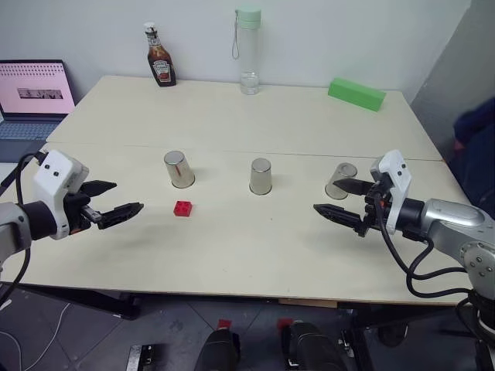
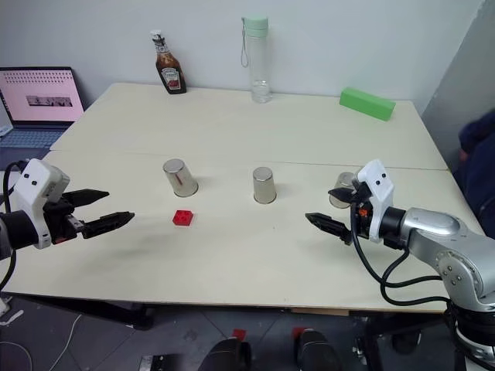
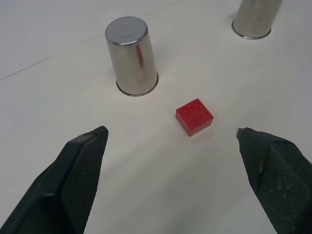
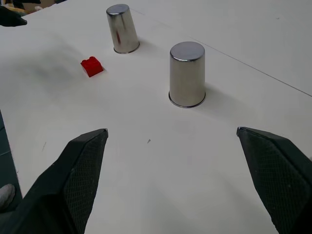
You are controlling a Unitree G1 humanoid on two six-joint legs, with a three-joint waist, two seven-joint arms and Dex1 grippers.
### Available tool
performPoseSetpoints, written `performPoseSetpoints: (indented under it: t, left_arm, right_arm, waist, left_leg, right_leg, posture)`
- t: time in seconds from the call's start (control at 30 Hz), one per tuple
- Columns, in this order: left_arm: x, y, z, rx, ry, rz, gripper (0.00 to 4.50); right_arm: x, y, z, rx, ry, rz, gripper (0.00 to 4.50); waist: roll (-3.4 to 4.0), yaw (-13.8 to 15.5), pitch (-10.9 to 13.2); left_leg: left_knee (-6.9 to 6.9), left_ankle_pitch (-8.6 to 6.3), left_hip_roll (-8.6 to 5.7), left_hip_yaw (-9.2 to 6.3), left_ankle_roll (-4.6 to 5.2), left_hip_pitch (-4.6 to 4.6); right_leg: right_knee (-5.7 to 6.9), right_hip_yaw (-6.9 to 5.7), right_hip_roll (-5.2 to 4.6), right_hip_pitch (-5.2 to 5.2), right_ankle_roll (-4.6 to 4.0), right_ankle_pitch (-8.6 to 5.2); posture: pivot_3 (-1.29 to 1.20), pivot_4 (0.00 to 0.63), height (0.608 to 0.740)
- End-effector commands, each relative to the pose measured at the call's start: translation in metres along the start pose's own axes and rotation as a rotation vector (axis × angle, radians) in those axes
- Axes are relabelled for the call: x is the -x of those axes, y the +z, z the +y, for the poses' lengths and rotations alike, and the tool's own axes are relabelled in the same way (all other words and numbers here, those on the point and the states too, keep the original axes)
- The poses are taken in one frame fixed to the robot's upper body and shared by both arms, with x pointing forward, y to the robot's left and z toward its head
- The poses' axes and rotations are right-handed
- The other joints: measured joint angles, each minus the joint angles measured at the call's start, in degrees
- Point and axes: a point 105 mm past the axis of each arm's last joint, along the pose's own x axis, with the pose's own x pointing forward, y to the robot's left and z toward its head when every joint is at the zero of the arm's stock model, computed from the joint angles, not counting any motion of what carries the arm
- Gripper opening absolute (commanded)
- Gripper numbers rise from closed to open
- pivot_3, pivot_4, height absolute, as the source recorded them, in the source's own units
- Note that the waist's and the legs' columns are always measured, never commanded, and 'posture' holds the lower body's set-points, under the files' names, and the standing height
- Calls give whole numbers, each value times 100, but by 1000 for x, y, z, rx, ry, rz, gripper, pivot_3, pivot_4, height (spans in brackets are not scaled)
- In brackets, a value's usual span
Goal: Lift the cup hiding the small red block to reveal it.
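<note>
Three alike silvery cups stand upside down in a row on the table: a left cup (image 1: 179,169), a middle cup (image 1: 261,176) and a right cup (image 1: 341,179). The small red block (image 1: 182,208) lies uncovered on the tabletop, just in front of the left cup (image 3: 131,63) and apart from it. My left gripper (image 1: 128,196) hovers open and empty to the left of the block (image 3: 194,116). Open and empty too, my right gripper (image 1: 326,195) hangs in front of the right cup and partly covers it. The right wrist view looks past the middle cup (image 4: 187,74) to the block (image 4: 91,66).
At the table's far edge stand a ketchup bottle (image 1: 160,66) and a clear water bottle (image 1: 248,50), with a long green block (image 1: 356,93) at the far right. A laptop (image 1: 35,97) sits off the left side. Part of a person (image 1: 476,127) shows at the right edge.
</note>
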Motion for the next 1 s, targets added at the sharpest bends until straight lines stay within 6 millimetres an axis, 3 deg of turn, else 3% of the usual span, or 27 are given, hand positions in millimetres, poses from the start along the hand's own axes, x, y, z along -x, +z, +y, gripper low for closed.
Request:
performPoseSetpoints:
  t: [0.03, 1.0]
  left_arm:
    - [2, 12, 3, -52, 7, -24, 4479]
    - [-1, 14, 5, -81, 11, -36, 4479]
  right_arm:
    - [1, 10, 2, 41, 11, -27, 4500]
    - [-1, 11, 0, 48, 9, -42, 4500]
  waist:
    - [0, 0, 0]
    - [0, 0, 0]
  left_leg:
    - [0, 0, 0, 0, 0, 0]
    - [0, 0, 0, 0, 0, 0]
  right_leg:
    - [0, 0, 0, 0, 0, 0]
    - [1, 0, 0, 0, 2, 1]
  posture:
    - [0, 150, 740]
    - [0, 150, 740]
